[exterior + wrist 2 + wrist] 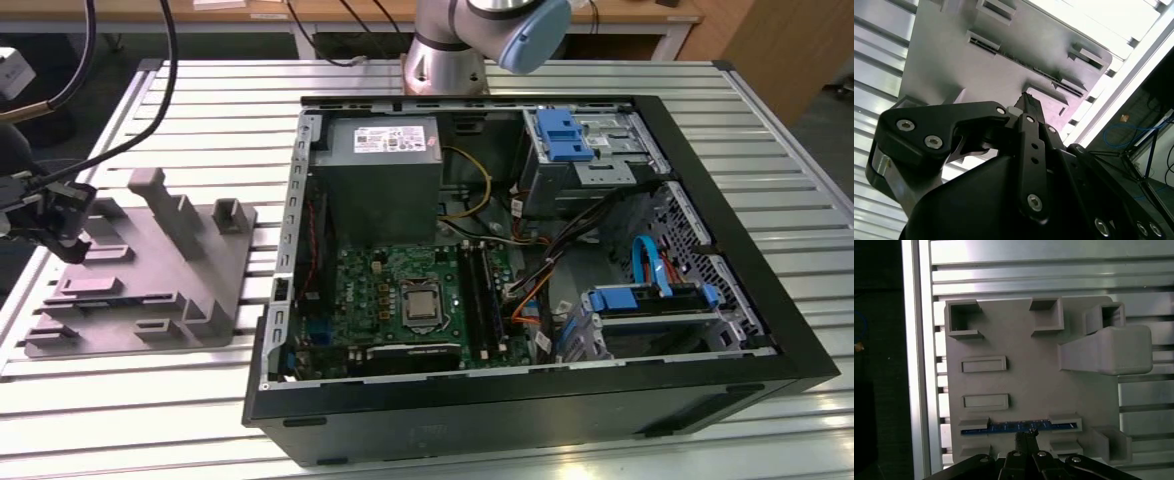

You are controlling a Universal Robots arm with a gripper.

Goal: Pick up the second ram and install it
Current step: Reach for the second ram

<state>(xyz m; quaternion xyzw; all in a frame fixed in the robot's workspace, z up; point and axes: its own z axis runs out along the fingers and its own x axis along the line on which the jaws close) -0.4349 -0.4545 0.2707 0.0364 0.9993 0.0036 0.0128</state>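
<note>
Blue-green second ram (1004, 427) in grey tray (1029, 365) slot — lies crosswise, just past gripper (1026, 434) — pinched together, holding nothing.

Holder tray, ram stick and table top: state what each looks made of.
Holder tray: matte grey plastic, perhaps printed or moulded; uniform dull colour, blocky posts.
Ram stick: seemingly a blue circuit board; just a thin blue edge shows in the tray's slot.
Table top: bare metal slats, likely aluminium; silvery sheen, parallel grooves.
</note>
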